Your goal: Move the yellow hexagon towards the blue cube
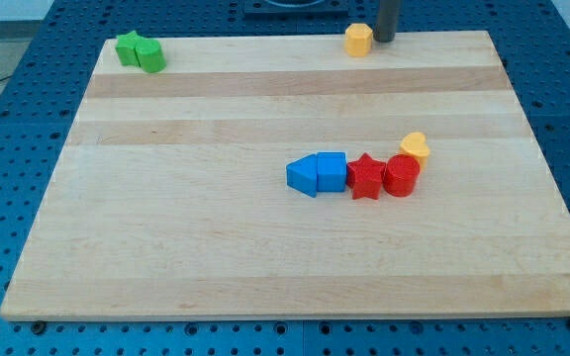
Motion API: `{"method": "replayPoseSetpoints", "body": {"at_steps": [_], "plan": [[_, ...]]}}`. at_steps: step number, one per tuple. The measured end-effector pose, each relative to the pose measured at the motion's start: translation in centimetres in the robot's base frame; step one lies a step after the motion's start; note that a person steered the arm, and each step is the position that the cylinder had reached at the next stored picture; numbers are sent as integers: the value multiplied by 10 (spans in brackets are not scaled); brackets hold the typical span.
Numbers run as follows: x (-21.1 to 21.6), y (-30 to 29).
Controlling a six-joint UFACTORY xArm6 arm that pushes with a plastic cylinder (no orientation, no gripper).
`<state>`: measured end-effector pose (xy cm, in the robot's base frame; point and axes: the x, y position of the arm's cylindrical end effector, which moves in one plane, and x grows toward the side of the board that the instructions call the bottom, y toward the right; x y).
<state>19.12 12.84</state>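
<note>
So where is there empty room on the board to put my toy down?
Lots below the blue blocks, and on the view's left under the green blocks. It's crowded around the red star, red cylinder and yellow block. My tip sits beside the yellow hexagon.

Colour: my rod (387, 20) is dark grey, almost black.
Shape: it is straight and round, like a thick stick.
Surface: it looks smooth and plain, with no marks or screws I can make out.
How much shows: only a short bit shows, and the view's top edge cuts it off.
My tip (384, 40): the end looks flat and as wide as the rod.
</note>
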Motion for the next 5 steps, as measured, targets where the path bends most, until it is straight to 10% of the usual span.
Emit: {"method": "replayPoseSetpoints", "body": {"at_steps": [5], "plan": [[1, -89]]}}
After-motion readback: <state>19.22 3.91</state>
